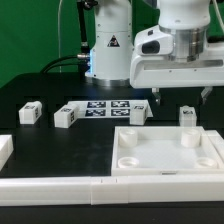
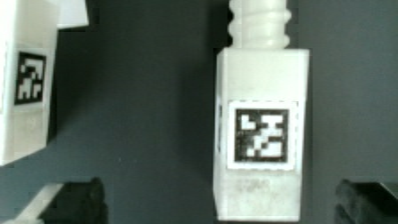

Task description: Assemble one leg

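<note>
Barely started: the tool (image 1: 181, 100) hangs wide open over the stubby white plastic tagged leg (image 1: 186, 117), loose on the black worktop (image 1: 60, 140) beside the square white panel (image 1: 165, 152), not grabbed yet.

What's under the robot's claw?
A white leg with a square tag lies under the open claw, on the dark table. The leg covers whatever is beneath it.

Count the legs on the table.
4. Two legs lie at the exterior view's left of the marker board, one at its right, one under the open gripper. Others may be hidden.
</note>
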Tool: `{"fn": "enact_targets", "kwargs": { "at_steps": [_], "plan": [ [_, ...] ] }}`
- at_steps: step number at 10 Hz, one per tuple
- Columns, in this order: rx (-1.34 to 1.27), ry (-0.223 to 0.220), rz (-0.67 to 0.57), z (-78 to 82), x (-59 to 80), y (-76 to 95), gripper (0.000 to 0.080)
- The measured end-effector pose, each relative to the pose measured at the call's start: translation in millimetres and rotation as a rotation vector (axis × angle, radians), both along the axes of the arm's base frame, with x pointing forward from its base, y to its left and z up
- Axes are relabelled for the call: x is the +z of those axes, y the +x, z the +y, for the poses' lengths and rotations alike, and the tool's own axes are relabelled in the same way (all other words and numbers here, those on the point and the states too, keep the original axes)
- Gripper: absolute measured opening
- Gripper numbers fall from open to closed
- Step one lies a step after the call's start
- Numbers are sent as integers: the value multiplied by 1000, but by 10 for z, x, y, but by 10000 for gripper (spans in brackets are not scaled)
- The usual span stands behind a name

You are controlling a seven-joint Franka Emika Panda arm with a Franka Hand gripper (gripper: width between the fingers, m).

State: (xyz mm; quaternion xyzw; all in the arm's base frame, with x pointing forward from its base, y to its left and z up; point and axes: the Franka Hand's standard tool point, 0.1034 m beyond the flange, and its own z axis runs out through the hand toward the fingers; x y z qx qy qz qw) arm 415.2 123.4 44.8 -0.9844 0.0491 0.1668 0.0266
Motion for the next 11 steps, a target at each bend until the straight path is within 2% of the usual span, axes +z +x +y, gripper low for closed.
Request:
{"fn": "enact_targets", "kwargs": {
  "at_steps": [2,3,5,9,11],
  "plan": [
    [4,3,152,11,-25,8,649],
    [13,2,264,12,-14,-70,649],
    [29,8,455,59,-32,-56,649],
    [49,14,494,162,-122,-98,649],
    [46,12,484,170,-228,-128,649]
  ]
}}
